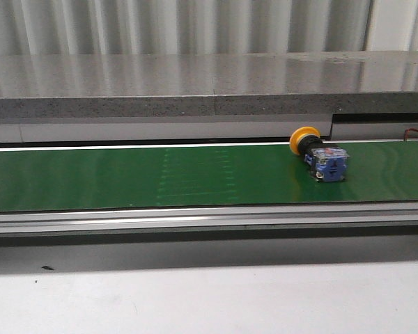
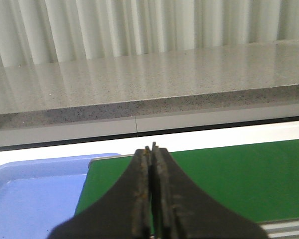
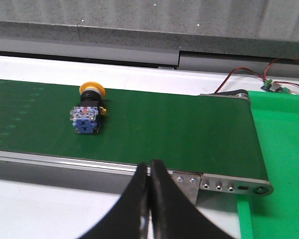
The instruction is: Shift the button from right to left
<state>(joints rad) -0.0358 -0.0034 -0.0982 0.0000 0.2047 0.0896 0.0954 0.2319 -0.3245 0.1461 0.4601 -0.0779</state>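
Yellow-capped button (image 1: 320, 154) lies sideways on green belt (image 1: 160, 177).

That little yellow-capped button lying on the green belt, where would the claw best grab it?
Probably across the blue blocky body of the button, coming straight down from above. It lies on its side on the belt, cap toward the back wall, so the body's flat sides face left and right; the round yellow cap would likely slip.
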